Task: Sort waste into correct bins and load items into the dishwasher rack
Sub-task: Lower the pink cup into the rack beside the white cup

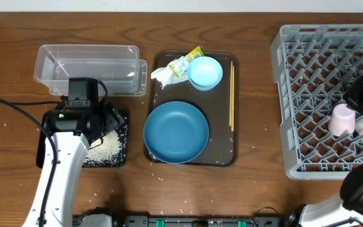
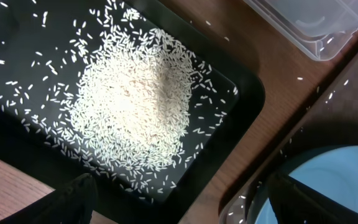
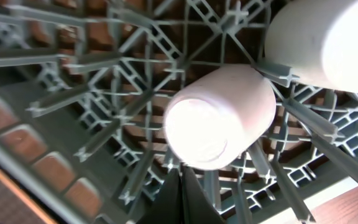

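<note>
Left end effector [image 2: 185, 190] gapes wide and empty above the black tray [image 2: 244, 90], with the rice heap [image 2: 135, 106] just ahead of it. Right end effector [image 3: 188, 196] is closed on nothing. The pink cup [image 3: 222, 115] lies on the rack [image 3: 73, 93] directly ahead, with the white cup [image 3: 328, 37] beside it.

White left arm [image 1: 58, 167], black wrist housing [image 1: 80, 94], black cable [image 1: 14, 106], dark fingers [image 2: 76, 199]

Pink cup [image 1: 342, 120] in grey rack [image 1: 307, 69]; rice heap [image 2: 135, 106] on blk tray [image 2: 244, 93].
</note>
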Tool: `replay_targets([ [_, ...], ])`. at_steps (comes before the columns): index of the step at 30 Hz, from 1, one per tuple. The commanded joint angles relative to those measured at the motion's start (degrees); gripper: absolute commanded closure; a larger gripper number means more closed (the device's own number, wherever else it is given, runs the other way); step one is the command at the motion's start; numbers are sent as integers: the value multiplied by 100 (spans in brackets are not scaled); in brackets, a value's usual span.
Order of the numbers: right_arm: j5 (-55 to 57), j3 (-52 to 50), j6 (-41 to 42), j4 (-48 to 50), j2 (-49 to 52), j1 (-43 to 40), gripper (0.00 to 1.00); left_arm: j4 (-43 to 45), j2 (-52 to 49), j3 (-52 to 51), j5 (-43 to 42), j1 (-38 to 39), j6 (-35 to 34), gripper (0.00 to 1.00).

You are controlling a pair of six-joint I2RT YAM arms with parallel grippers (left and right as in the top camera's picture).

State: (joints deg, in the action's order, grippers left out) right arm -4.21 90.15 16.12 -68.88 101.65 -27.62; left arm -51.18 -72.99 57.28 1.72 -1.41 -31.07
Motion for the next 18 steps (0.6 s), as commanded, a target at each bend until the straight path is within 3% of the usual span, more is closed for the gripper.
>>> replay_targets([
  [1, 164, -28, 122, -37, 170, 26, 99, -22, -26, 98, 70, -28, 79, 10],
  [18, 599, -302, 125, -48, 256, 4, 99, -22, -26, 98, 70, -28, 76, 10],
])
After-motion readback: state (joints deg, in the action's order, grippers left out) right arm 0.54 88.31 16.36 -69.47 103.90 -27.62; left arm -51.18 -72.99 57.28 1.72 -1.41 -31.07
